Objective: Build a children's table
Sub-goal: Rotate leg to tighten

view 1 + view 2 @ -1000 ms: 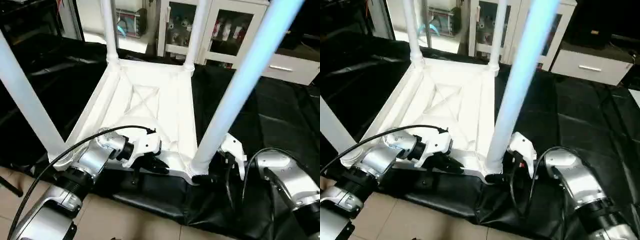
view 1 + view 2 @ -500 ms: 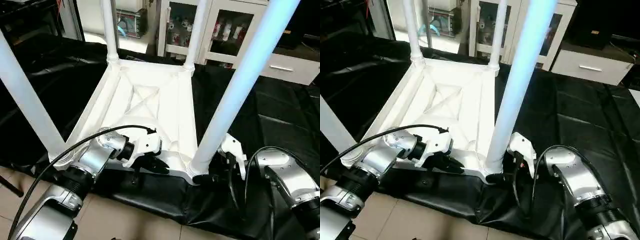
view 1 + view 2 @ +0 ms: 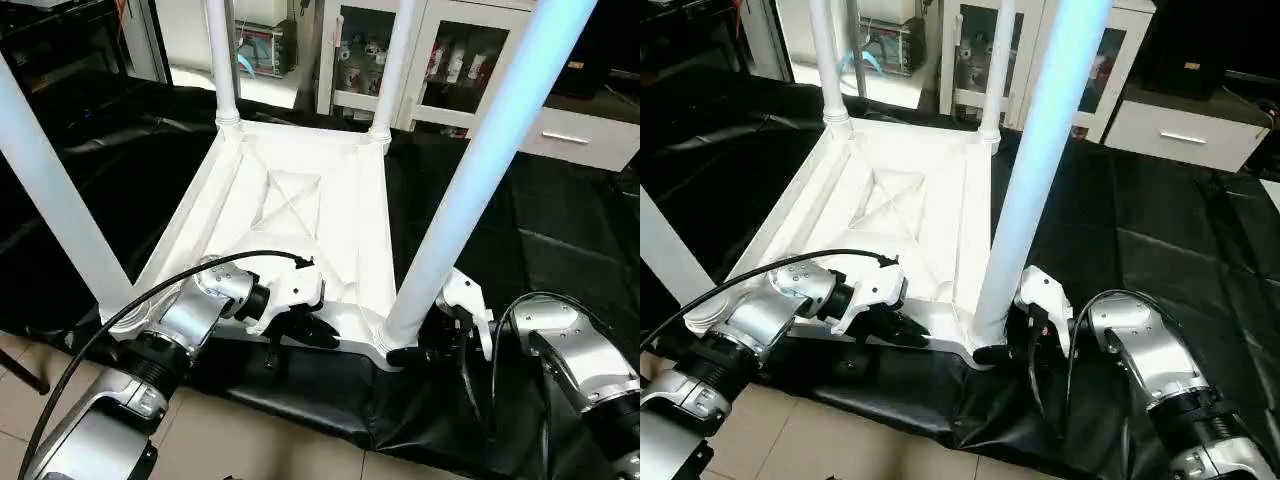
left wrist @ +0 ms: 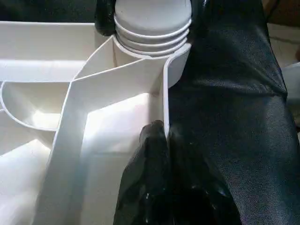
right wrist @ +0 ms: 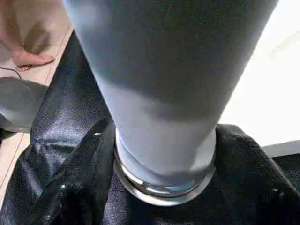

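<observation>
The left arm (image 3: 150, 360) reaches forward and inward, its silver forearm angled up to a white wrist, and the left gripper (image 3: 318, 333) has its black fingers (image 4: 152, 164) pinched together, pointing toward the robot's right. The right arm (image 3: 575, 365) bends in from the other side, and the right gripper (image 3: 415, 353) points toward the robot's left with its dark fingers (image 5: 75, 187) closed around a white table leg.

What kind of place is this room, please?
Probably an indoor lab or workroom: white glass-door cabinets with bottles behind, black sheeting spread over a work table, and the upturned white plastic children's table on it.
</observation>
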